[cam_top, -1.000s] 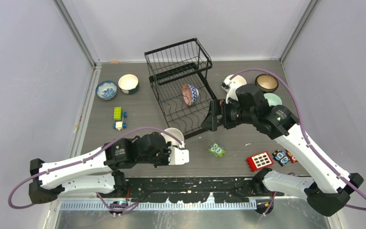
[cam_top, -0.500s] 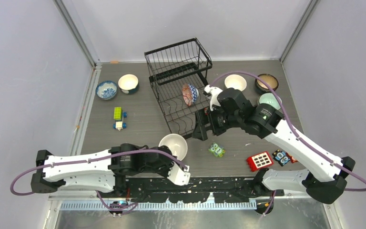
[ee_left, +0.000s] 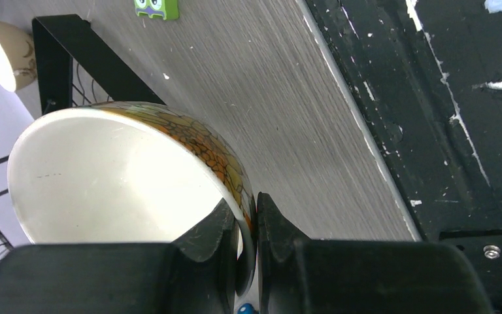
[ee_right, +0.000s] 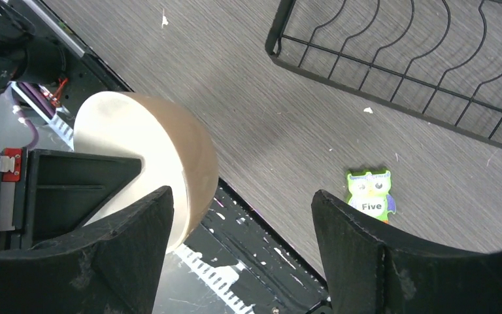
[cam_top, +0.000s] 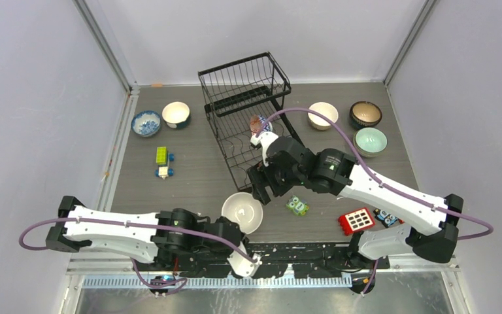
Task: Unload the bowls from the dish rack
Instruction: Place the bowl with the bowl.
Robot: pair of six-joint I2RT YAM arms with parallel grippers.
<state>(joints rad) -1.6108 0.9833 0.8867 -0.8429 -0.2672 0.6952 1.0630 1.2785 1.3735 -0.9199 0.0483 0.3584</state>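
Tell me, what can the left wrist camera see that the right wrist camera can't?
Only the left wrist view shows the coloured pattern on the outside of the bowl in the left gripper. Only the right wrist view shows the right gripper with its jaws apart, holding nothing, and the word Five on the owl block. Both show the bowl, the owl block, the dish rack and the table.

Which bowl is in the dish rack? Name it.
The reddish patterned bowl, standing on edge in the rack's lower tray; every other bowl sits on the table or in the left gripper.
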